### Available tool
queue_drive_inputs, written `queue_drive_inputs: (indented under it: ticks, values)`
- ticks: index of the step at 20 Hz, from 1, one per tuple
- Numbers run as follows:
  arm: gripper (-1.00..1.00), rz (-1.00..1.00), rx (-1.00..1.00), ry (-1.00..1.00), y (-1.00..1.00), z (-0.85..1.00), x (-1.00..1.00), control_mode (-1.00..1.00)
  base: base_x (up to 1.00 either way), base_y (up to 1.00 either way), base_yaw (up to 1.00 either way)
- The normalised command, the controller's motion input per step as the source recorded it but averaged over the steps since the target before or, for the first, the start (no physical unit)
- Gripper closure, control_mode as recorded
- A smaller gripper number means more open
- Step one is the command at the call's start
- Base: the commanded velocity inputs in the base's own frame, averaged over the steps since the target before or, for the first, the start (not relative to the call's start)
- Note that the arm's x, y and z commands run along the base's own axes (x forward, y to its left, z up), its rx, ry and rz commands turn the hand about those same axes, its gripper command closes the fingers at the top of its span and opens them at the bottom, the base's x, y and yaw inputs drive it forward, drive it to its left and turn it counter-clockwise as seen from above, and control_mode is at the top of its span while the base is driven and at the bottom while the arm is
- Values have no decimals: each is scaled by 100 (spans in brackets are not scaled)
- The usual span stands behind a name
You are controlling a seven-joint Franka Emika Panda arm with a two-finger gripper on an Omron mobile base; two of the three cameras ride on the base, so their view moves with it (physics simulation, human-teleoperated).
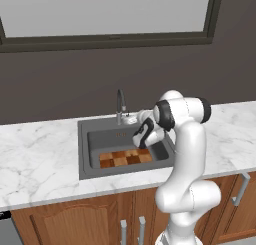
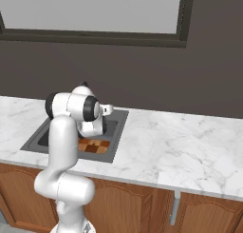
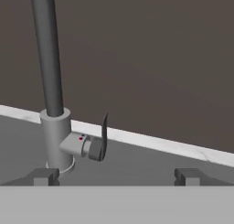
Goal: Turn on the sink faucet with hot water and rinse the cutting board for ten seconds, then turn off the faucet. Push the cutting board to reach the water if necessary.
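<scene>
Landmark: rectangular dark grey sink point(image 1: 85, 154) with wide flat rim, set into the white marble desk point(image 1: 35, 159), below a dark-framed window point(image 1: 110, 14) on a dark wall.

Item 1. Slim dark grey metal faucet point(image 1: 120, 106) with tall arched spout, standing at the middle of the sink's back rim. In the hand view its upright stem point(image 3: 48, 54) rises from a lighter grey collar, and a small side lever point(image 3: 98, 143) juts out from that collar to the right, ending in a thin dark blade set on edge; two tiny dots, one red, one dark, mark the lever body.

Item 2. Flat rectangular wooden cutting board point(image 1: 125, 158) with checkered light tan, orange and dark brown squares, lying flat on the sink floor against the front wall, across the middle of the basin. Also seen from the right base view point(image 2: 94, 146), partly behind the arm.

Item 3. White arm with dark joints, bent over the right part of the sink, hand level with the faucet base. Pincer point(image 3: 116, 176) jaws spread wide, nothing between them; the two dark tips stand on either side of the lever, short of it, not touching.

Item 4. Brown wooden cabinet doors point(image 1: 75, 219) with metal handles, under the desk, below the sink.
</scene>
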Motion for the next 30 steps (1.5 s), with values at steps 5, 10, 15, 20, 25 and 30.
queue_drive_inputs:
  ticks: [5,10,15,20,25,30]
  values:
    - [-100,0,0,-1,5,-11,0,-100,0,0,0]
    - [-100,0,1,-8,0,-11,0,-100,0,0,0]
    - [-100,0,5,-9,0,-5,1,-100,0,0,0]
    - [-100,0,9,-7,0,0,6,-100,0,0,0]
    - [-100,0,8,-6,0,0,2,-100,0,0,0]
    - [-100,0,3,-1,0,-1,0,-100,0,0,0]
